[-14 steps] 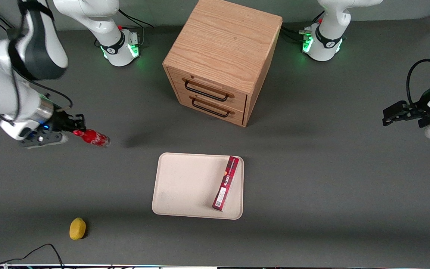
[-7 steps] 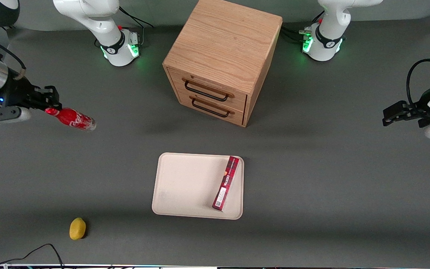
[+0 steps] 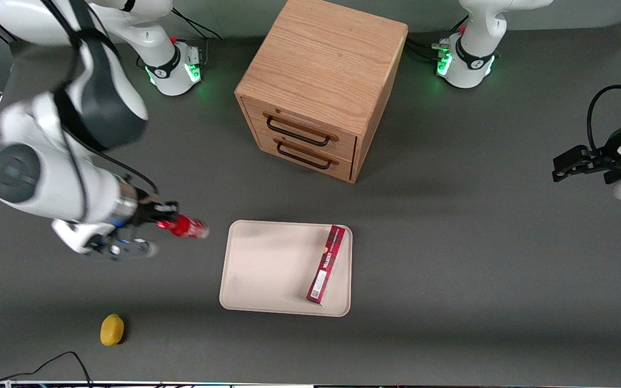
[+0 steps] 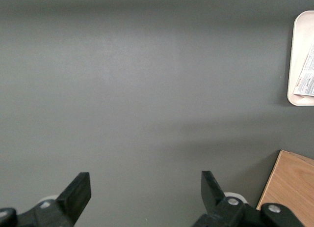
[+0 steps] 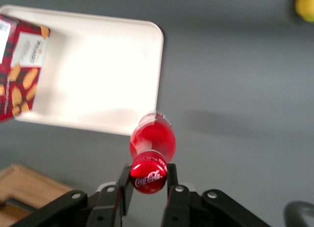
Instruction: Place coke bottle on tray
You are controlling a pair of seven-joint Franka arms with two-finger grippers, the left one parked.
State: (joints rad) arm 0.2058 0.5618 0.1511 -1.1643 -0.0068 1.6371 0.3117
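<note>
Coke bottle (image 3: pixel 187 227), clamped at its cap in the gripper (image 3: pixel 164 223), left of centre in the front view; its base points toward the tray (image 3: pixel 267 267), just beside.

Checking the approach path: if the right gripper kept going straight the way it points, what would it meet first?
Probably the tray. The gripper, shut on the coke bottle by its cap, points the bottle's base at the tray's near rim; farther along lies the red box. Height above the tray is unclear.

The right arm's gripper (image 3: pixel 160 222) hangs above the table, fingers clamped.
</note>
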